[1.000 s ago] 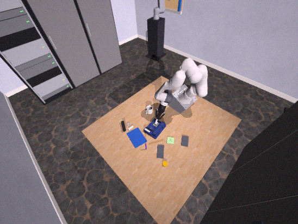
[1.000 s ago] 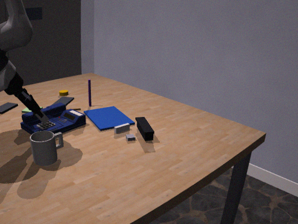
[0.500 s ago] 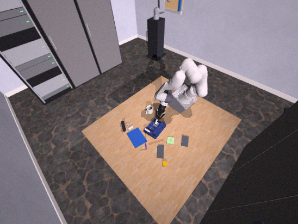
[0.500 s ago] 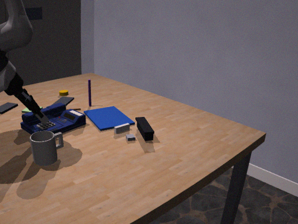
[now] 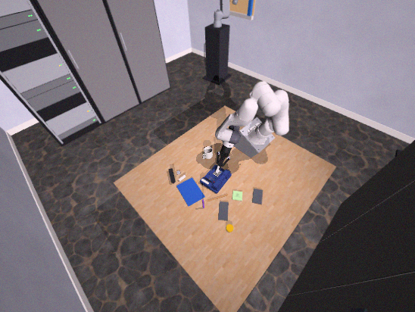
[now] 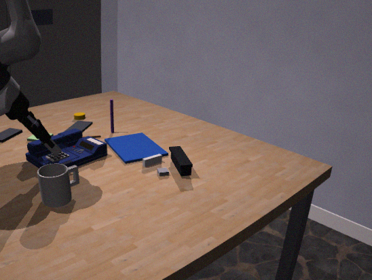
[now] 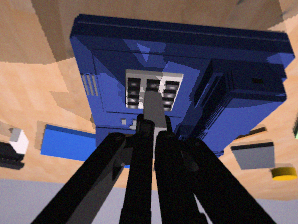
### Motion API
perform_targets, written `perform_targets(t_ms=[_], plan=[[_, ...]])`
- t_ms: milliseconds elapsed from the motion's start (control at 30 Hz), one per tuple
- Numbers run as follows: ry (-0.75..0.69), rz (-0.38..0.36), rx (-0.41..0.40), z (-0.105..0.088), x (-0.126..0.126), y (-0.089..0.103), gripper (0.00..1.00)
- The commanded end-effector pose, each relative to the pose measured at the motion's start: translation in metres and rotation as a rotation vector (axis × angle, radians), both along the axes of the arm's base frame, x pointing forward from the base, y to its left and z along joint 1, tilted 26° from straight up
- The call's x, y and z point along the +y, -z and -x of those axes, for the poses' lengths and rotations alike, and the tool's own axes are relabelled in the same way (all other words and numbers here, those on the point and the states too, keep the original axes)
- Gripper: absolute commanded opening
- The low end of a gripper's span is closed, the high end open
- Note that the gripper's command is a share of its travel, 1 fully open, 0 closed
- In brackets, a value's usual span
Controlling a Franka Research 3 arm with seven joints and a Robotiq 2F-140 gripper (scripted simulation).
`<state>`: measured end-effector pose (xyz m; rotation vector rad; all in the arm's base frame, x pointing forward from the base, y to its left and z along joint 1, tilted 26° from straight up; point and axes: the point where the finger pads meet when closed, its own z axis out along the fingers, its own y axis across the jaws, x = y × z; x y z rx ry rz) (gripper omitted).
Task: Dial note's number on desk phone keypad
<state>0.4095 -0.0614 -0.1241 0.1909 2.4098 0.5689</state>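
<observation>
One closed gripper (image 7: pixel 154 102), its fingers pressed together with nothing between them, serves as a single blunt stylus over the keypad (image 7: pixel 153 89) of the blue desk phone (image 6: pixel 68 149). In the wrist view the joined tip lies on the middle column of keys, near the middle rows; whether it is touching a key cannot be told. The handset (image 7: pixel 240 95) sits in its cradle at 3 o'clock of the keypad. The green note (image 5: pixel 237 195) lies on the table (image 6: pixel 237 190) beyond the phone, its digits too small to read here. A grey mug (image 6: pixel 54 185) stands just beside the phone's near edge.

To press well, the tip should descend squarely on one key's centre, straight along its own axis, and lift fully before shifting to the next key. Keeping the fingers together likely prevents any key being pinched between them. Sideways travel should stay away from the handset at 3 o'clock.
</observation>
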Motion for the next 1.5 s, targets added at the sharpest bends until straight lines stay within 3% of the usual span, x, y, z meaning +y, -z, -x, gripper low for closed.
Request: perform_targets(t_ms=[0,1467], plan=[[-0.002,0.005,-0.004,-0.001,-0.001,0.001,0.00],[-0.002,0.005,-0.004,0.000,-0.005,-0.009,0.00]])
